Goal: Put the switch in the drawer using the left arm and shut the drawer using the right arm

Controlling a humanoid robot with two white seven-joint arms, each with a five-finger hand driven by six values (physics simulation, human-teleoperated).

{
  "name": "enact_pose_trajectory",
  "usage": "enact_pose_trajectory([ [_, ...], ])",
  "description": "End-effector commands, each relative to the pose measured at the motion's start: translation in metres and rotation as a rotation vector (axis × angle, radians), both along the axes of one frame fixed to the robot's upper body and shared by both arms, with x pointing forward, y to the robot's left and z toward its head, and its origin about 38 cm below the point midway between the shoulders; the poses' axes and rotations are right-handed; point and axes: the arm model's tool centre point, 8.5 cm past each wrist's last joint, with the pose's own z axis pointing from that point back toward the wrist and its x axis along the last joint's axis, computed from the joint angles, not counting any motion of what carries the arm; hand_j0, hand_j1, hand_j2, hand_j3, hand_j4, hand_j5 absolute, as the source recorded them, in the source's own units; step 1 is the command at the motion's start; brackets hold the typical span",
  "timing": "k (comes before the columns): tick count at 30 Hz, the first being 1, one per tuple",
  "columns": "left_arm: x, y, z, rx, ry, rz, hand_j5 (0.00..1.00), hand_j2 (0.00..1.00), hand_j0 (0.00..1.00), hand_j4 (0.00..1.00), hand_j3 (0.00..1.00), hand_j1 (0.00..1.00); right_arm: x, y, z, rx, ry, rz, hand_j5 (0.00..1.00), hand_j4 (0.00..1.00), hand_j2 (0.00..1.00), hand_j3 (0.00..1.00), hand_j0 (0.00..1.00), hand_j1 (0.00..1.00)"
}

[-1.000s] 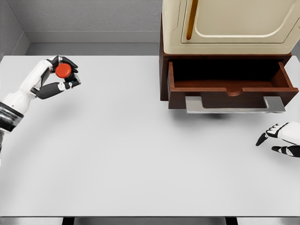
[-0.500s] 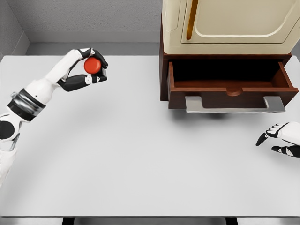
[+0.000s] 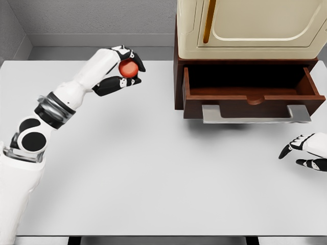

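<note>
Left hand (image 3: 122, 71) pinching red switch (image 3: 129, 68) above tabletop (image 3: 153, 173) far edge; small, light, rigid, probably slick. Right hand (image 3: 306, 153) relaxed near right edge, drawer (image 3: 250, 94) open.

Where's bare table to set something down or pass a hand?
Bare: the wide middle and front of the table, between the left hand holding the red switch and the right hand at the right edge. Crowded: the back right, where the open drawer juts from the cabinet.

Red switch (image 3: 129, 69) in left hand (image 3: 121, 71)
</note>
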Motion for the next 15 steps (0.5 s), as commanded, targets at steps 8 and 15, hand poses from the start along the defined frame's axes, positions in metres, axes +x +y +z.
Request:
enact_pose_trajectory([
  [8,-0.004,-0.046,0.009,0.101,-0.121,0.038,0.36,0.36,0.36,0.36,0.36,0.36,0.0,0.0,0.0,0.005,0.002,-0.003,0.59,0.59,0.59,0.59,0.59,0.59],
  [15,-0.006,-0.081,0.015,0.184,-0.19,0.031,0.36,0.36,0.36,0.36,0.36,0.36,0.0,0.0,0.001,0.005,0.0,-0.003,0.59,0.59,0.59,0.59,0.59,0.59],
])
